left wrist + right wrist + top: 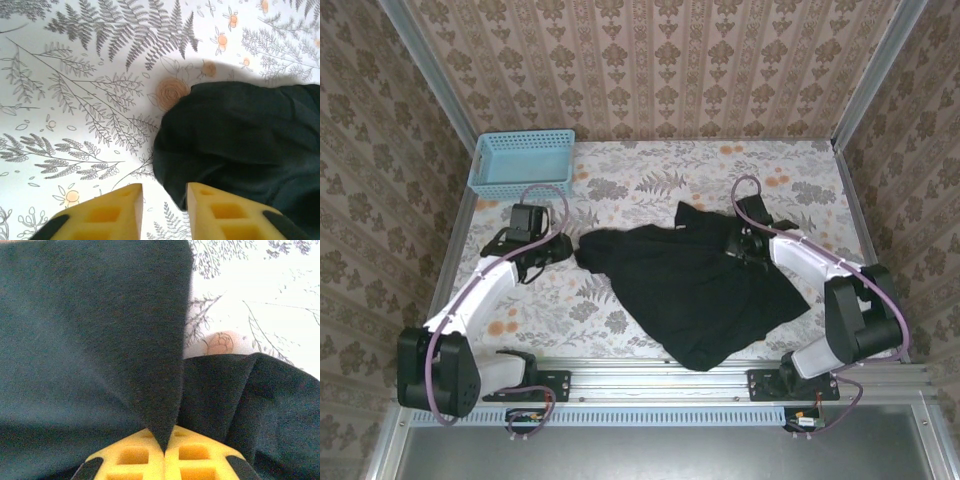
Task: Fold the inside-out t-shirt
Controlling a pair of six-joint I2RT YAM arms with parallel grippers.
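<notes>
We saw the inside-out t-shirt (700, 290) crumpled centre-right on the surface (650, 175), its long axis slanting from mid-frame toward the lower right. The right end effector (745, 243) was clamped on a fold at its upper edge. The left end effector (565, 247), fingers apart and empty, sat just left of the shirt's nearest corner.

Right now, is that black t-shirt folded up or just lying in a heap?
Not folded. The t-shirt lies rumpled in an uneven heap on the table, with one bit pinched in the right claw.
</notes>
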